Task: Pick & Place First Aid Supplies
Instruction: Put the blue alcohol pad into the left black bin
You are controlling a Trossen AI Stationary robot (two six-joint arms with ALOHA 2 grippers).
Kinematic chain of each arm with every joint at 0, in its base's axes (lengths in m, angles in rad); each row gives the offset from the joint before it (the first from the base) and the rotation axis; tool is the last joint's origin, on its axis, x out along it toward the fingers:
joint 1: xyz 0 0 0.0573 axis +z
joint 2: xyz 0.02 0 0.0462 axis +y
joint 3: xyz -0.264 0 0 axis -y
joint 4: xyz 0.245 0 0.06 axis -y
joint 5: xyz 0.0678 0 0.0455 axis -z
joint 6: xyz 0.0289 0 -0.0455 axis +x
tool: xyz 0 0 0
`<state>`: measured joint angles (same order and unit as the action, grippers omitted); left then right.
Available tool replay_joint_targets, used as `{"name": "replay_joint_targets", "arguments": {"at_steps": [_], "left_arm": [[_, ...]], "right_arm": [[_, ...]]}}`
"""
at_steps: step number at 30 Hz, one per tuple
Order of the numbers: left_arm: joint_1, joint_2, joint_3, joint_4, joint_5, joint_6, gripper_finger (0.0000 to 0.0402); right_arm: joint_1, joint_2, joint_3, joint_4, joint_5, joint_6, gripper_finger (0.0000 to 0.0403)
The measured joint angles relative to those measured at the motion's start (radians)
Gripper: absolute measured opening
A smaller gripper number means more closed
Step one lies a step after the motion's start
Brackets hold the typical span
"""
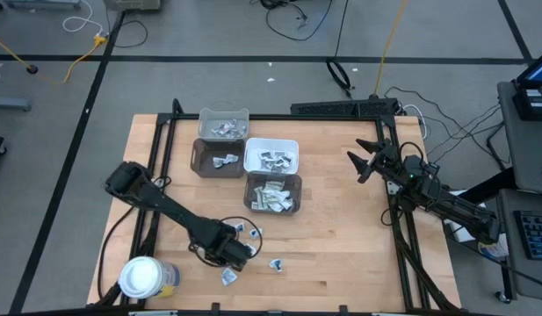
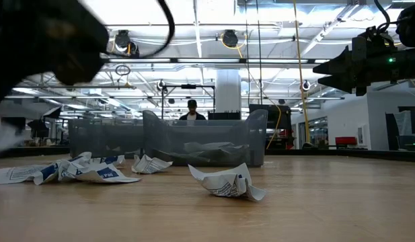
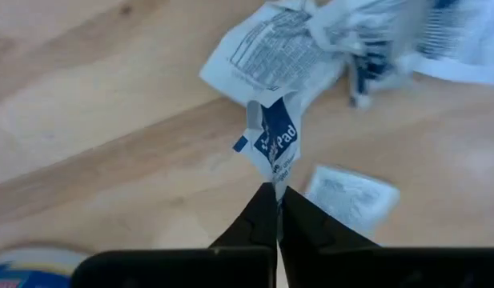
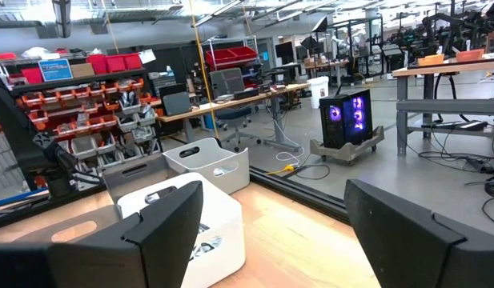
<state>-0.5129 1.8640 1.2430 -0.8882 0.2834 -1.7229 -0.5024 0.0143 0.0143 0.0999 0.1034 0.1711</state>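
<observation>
Several first aid supplies, small white packets with blue print, lie loose on the wooden table near its front edge (image 1: pixel 253 233) (image 2: pixel 227 183). My left gripper (image 1: pixel 240 254) (image 3: pixel 276 200) points steeply down among them, shut on one blue-printed packet (image 3: pixel 275 140). Another packet (image 3: pixel 351 196) lies flat beside the fingers, and crumpled ones (image 3: pixel 279 48) lie just beyond. My right gripper (image 1: pixel 363 162) (image 4: pixel 271 232) hangs open and level over the table's right side, holding nothing. My left gripper pinches the blue-printed packet by its narrow near end (image 3: pixel 277 180) between the two fingertips. The fingers come from above, pointing steeply down. The packet reaches away from the tips toward the crumpled packets; whether it is clear of the table I cannot tell.
Four bins stand at the table's middle back: pale grey (image 1: pixel 223 123), dark grey (image 1: pixel 220 158), white (image 1: pixel 271 156) and grey (image 1: pixel 272 193), all with packets inside. A white-lidded round jar (image 1: pixel 143 276) stands at the front left corner. A black frame (image 1: pixel 402 237) borders the table.
</observation>
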Motion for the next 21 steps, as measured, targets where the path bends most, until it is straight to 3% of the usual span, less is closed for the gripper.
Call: {"name": "replay_joint_targets", "arguments": {"at_steps": [7,16,21], "left_arm": [[0.015,-0.179,0.000,-0.130,-0.087,0.007,0.0001],[0.068,-0.358,0.000,-0.348,-0.100,0.087,0.0001],[0.183,-0.373,0.000,-0.374,-0.077,0.220,0.0001]], "right_arm": [[0.000,0.000,0.000,0.000,0.000,0.000,0.0297],[0.000,0.000,0.000,0.000,0.000,0.000,0.0297],[0.000,0.000,0.000,0.000,0.000,0.000,0.0297]]}}
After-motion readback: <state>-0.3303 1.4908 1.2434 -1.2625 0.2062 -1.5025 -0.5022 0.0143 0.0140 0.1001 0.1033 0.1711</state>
